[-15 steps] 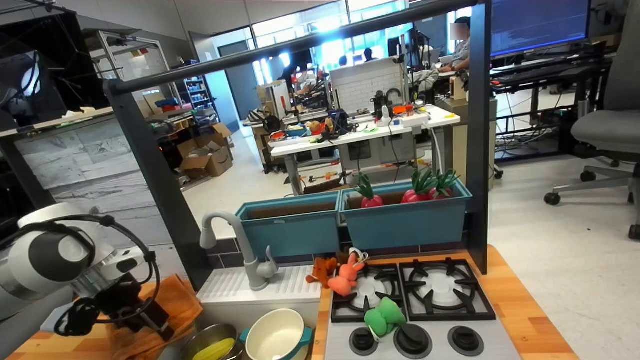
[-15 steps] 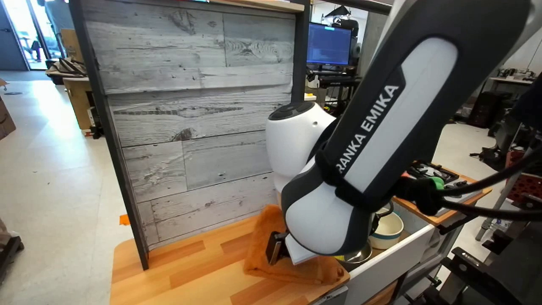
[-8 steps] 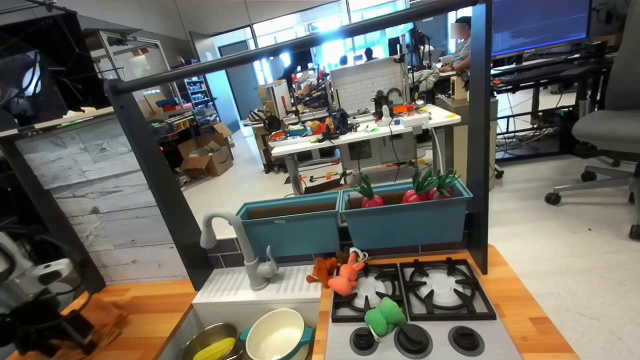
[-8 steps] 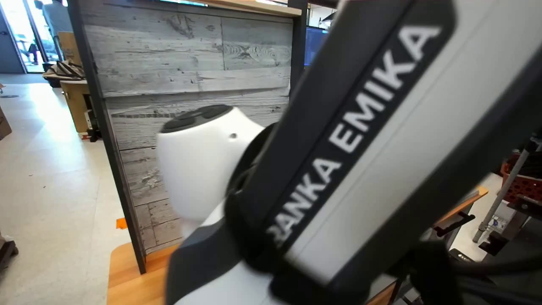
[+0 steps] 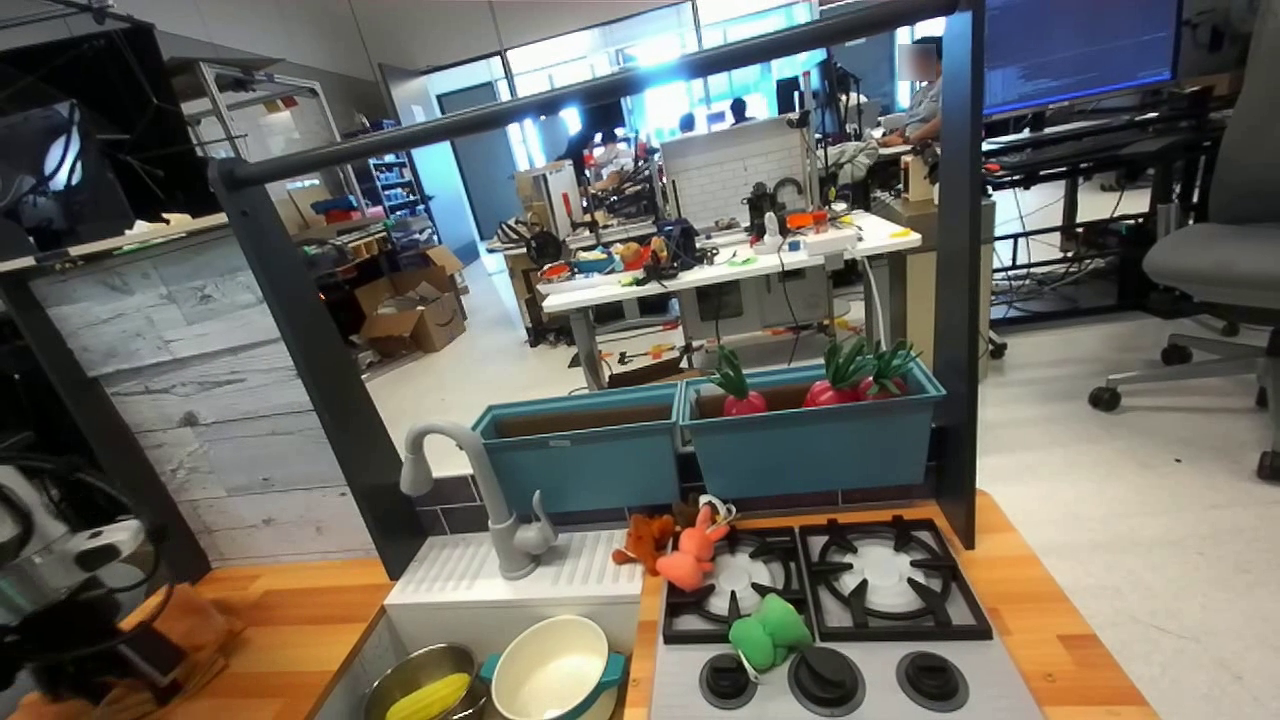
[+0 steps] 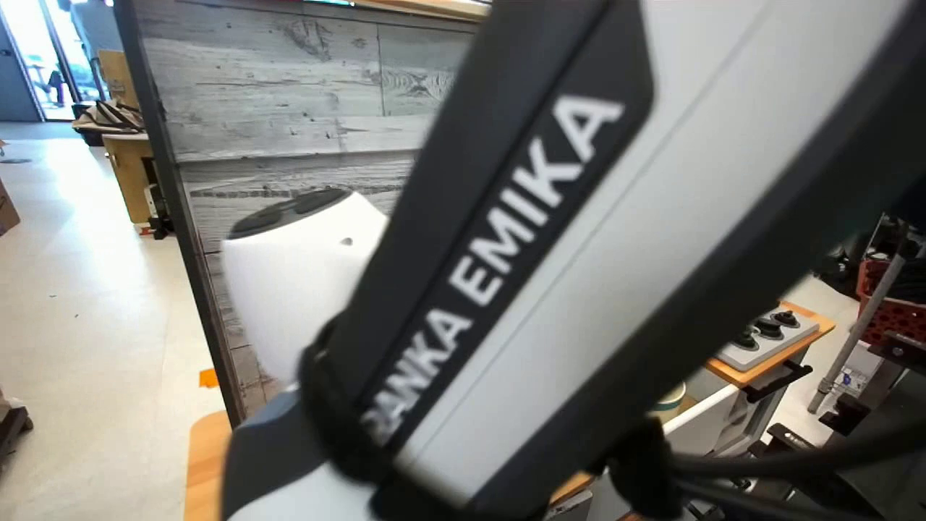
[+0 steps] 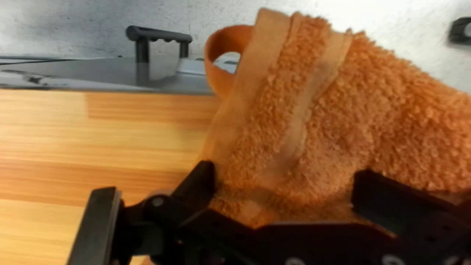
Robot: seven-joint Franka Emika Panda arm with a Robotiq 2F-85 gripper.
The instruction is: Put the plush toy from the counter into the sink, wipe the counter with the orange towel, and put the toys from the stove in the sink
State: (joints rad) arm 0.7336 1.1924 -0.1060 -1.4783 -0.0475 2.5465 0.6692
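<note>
The arm (image 6: 521, 239) is slanting down toward the table (image 6: 202, 463) in an exterior view, and in the wrist view the jaws are standing pretty wide, with the orange towel (image 7: 331, 129) sitting all rumpled right between them and spreading out well past their tips.

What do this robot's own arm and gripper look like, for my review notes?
The arm is white and black, with rounded housings, white lettering ending in "EMIKA", and black cables. The gripper is black and angular, with blocky fingers and pale round fasteners.
</note>
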